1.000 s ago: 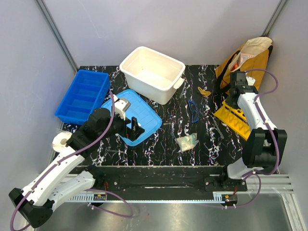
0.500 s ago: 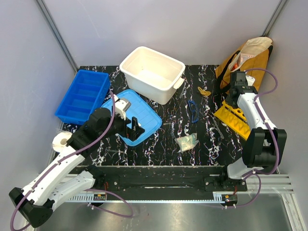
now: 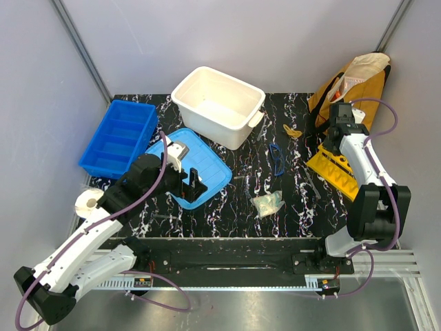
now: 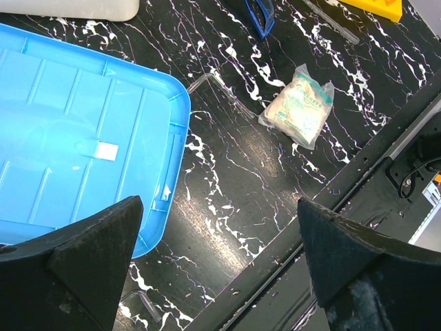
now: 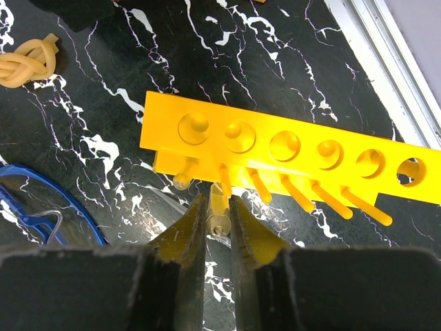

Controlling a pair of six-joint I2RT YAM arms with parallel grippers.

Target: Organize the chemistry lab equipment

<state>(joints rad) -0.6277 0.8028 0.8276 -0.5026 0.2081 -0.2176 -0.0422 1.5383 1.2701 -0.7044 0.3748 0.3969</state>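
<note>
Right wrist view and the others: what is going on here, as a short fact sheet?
Right gripper: shut on a thin clear tube, next to the yellow rack
Left gripper: open, holding nothing, above the edge of the blue lid
Loose on table: safety glasses, pale wad
White tub: uncovered, its lid lying beside it

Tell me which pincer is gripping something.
The right pincer, shut on a thin clear tube by the yellow rack; the left pincer hangs open, empty.
</note>
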